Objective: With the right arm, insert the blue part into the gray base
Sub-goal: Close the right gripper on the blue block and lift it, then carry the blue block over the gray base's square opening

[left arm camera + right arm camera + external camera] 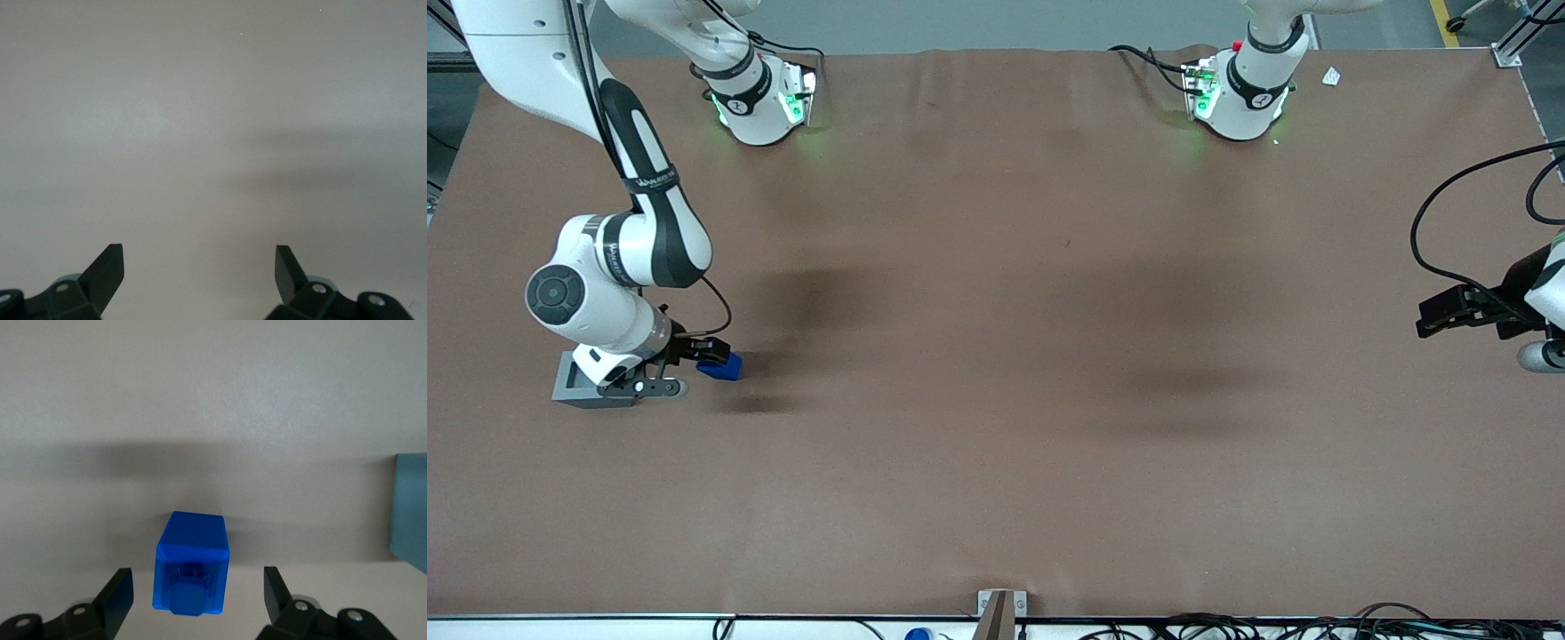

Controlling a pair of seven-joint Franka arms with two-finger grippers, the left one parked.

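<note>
the right arm [645,231] reaches down from its base toward the front camera, its black-panelled forearm sloping to a bent elbow, and the wrist then turns down toward the table [996,462] at the working arm's end. the wrist body hangs over the gray base [574,382] and hides much of the cube's top in the front view, so the recess cannot be made out there.

the gripper [707,354] points almost straight down at the table, low over the brown surface. in the right wrist view the gripper [197,600] is spread wide: one finger [117,597] stands on one side of the blue part [192,563] and the other finger on the other, each with a clear gap of bare table between it and the plastic. nothing is gripped; the fingers straddle the part without touching it.

the blue part [722,365] rests on the table just beside the base, a little toward the parked arm's end from it, and apart from it. it seems to lie on its side, with the face that carries the raised stud turned toward the wrist camera, though this is hard to be sure of from that angle. a pale blue-gray edge in the wrist view is likely the base [410,510], standing near the part but not in contact with it.
</note>
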